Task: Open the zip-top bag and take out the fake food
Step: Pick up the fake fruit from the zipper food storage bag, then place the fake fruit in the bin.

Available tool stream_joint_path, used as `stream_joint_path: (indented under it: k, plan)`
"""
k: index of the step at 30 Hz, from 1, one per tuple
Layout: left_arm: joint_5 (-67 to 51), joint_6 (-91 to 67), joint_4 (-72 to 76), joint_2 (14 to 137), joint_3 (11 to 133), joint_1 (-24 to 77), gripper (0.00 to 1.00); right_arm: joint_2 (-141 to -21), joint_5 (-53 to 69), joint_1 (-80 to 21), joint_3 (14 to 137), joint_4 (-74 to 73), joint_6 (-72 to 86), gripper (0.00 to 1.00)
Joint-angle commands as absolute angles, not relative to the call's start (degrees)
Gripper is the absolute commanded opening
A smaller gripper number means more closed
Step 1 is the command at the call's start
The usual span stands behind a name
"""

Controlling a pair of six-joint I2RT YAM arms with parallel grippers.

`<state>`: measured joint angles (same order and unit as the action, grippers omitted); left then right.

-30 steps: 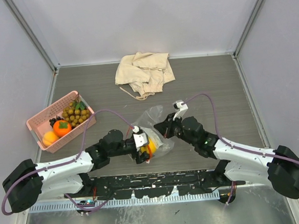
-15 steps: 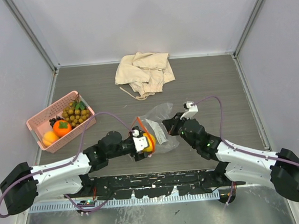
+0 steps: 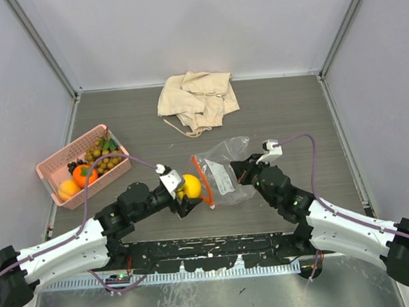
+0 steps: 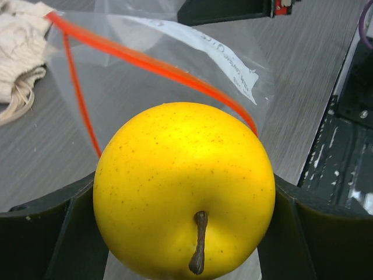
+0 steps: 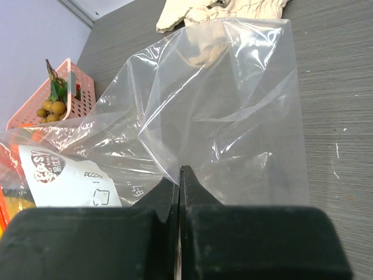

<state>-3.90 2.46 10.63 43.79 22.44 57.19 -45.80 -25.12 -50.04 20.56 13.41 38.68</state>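
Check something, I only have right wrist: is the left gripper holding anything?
Observer: Yes, the left gripper is clamped on a yellow fruit, stem facing its wrist camera.
Operator: Is it out of the bag?
Observer: Looks so. From above it sits just left of the zip-top bag, outside the orange-red zip strip.
Operator: What's in the basket?
Observer: The pink basket holds two orange fruits, dark grapes and a tan berry cluster.
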Motion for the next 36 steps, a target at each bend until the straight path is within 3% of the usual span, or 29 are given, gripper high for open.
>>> stream_joint_path:
  k: [1,8,22,30,36]
  plan:
    - [0.24,-10.11,2.7,39.97,27.01,56.07,0.45,-44.79,-28.22,-50.12,19.38,13.01,37.46,0.01]
    - [-2.96,-18.68,-10.29,39.21,34.17,48.76,0.44,-45.61,-28.08,-50.01,18.82,13.29,37.13,0.01]
    - [-21.04,-27.7,-22.38,43.39,43.34,20.75,0.44,-45.48,-27.17,-49.49,18.06,13.53,37.1,0.01]
    - [-35.29,-37.72,-16.15,48.07,41.46,-2.43,0.43,-45.23,-26.58,-49.22,17.59,13.8,37.39,0.01]
    - [-34.21,-45.98,-12.96,52.84,41.2,-14.28,0.43,-45.83,-25.78,-49.13,17.32,14.47,37.6,0.01]
